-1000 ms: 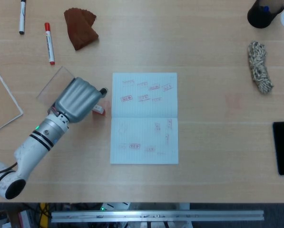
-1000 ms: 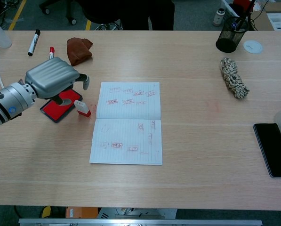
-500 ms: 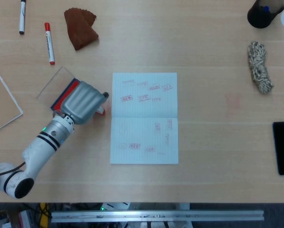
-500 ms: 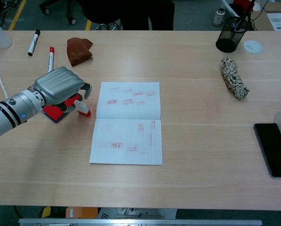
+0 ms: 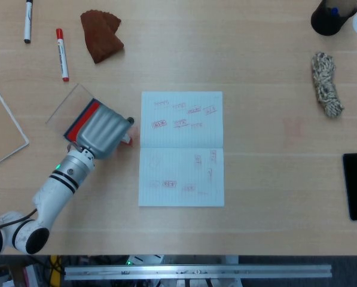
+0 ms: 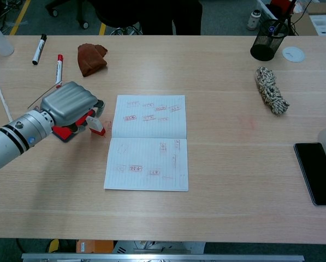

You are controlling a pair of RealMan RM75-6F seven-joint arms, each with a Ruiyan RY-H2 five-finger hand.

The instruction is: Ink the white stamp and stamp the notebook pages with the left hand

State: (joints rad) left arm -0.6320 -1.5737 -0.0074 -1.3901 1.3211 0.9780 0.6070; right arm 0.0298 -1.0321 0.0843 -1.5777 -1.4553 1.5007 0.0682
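One left hand [image 6: 70, 106] is showing, palm down over the red ink pad [image 6: 70, 129], with its fingers curling down around the white stamp [image 6: 96, 125], which is sitting on the table [image 6: 217, 71] just beside the pad and close to the left edge of the notebook [image 6: 147, 143]; whether the fingers are actually clamping on the stamp I cannot tell, since the back of the hand is covering them in the head view and the chest view is showing only the fingertips next to it. The one notebook is lying open flat at mid-table, two pages showing, both carrying several faint red stamp marks. Two markers are lying at the far left: one black-capped marker [image 5: 28, 20] and one red-capped marker [image 5: 61, 54]. One brown cloth [image 5: 101, 34] is sitting beside them. On the right side one rope bundle [image 5: 326, 84], one black pen cup [image 6: 266, 42] and one black phone [image 6: 316, 173] are resting, well apart from the notebook. The right hand is appearing only as a pale sliver at the chest view's right edge, too little to judge
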